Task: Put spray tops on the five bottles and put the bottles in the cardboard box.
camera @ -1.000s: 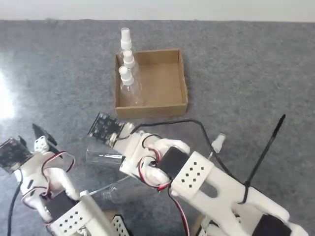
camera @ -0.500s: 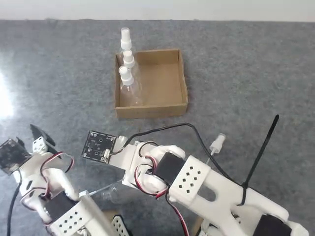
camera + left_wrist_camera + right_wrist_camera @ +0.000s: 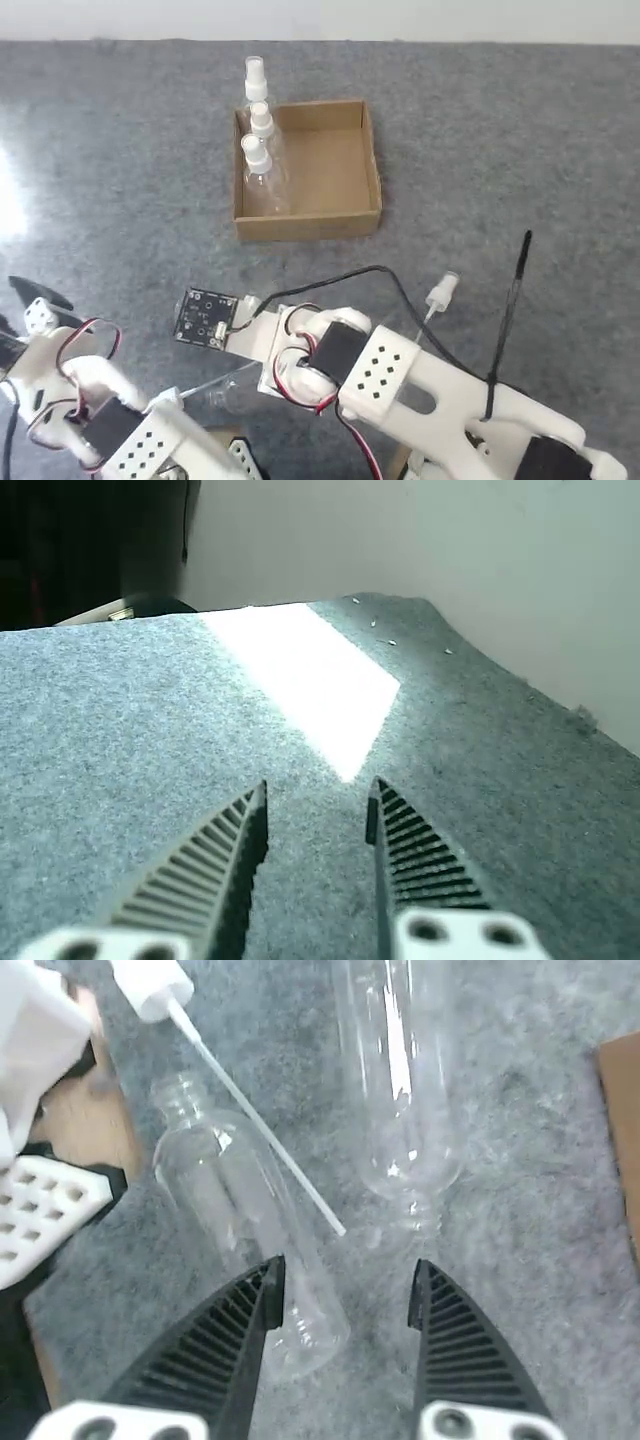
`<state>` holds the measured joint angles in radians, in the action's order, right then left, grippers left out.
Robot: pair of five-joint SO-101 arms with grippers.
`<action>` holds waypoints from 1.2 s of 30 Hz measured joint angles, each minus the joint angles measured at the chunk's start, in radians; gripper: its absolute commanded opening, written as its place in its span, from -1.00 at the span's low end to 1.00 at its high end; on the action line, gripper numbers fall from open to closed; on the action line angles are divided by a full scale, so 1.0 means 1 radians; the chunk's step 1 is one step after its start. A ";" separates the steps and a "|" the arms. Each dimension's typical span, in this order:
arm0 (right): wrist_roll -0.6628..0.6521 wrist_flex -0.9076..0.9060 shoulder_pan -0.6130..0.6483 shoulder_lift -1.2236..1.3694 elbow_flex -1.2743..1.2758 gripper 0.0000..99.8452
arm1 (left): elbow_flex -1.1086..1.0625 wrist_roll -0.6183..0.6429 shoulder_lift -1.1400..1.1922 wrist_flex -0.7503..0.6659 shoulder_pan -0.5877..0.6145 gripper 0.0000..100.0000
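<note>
The grey carpeted table (image 3: 520,120) carries everything, and the right arm stretches across its near part. The right gripper (image 3: 345,1278) hangs just above two clear bottles lying on their sides, its claw partly open and gripping nothing. The left gripper (image 3: 315,800) is off to the left over bare carpet, its claw likewise released and empty. Farther back sits the cardboard box (image 3: 306,226), with three capped bottles (image 3: 262,175) standing in a row along its left wall. That leaves two to finish. The uncapped bottle (image 3: 240,1220) lies partly under one jaw rather than centred in the gap, and the second clear bottle (image 3: 400,1080) lies just beyond. A spray top (image 3: 150,985) rests with its thin dip tube slanting across the nearer bottle, and another spray top (image 3: 440,293) lies to the right of the arm. The main risk is probably an off-centre descent: a jaw landing on the round, slick bottle could roll it away or into its neighbour. Closing could also pinch the loose tube and bend it or drag the top along.
</note>
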<state>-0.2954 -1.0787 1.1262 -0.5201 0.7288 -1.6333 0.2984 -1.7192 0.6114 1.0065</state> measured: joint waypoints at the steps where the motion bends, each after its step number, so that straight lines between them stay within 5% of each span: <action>1: 0.000 0.017 0.002 0.000 0.002 -0.64 | 0.000 0.000 0.000 0.000 0.000 -0.69; 5: -0.002 0.086 -0.020 0.000 0.003 -0.63 | 0.000 0.000 0.000 -0.002 0.000 -0.69; 11: -0.002 0.180 -0.063 0.040 0.003 -0.33 | 0.000 0.000 0.000 -0.002 0.000 -0.69; 36: -0.097 0.189 -0.063 0.571 -0.285 -0.34 | 0.000 0.002 0.000 -0.002 -0.032 -0.69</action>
<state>-0.3920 -0.8899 1.0633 0.0506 0.4434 -1.6333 0.3000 -1.7192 0.6099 0.9743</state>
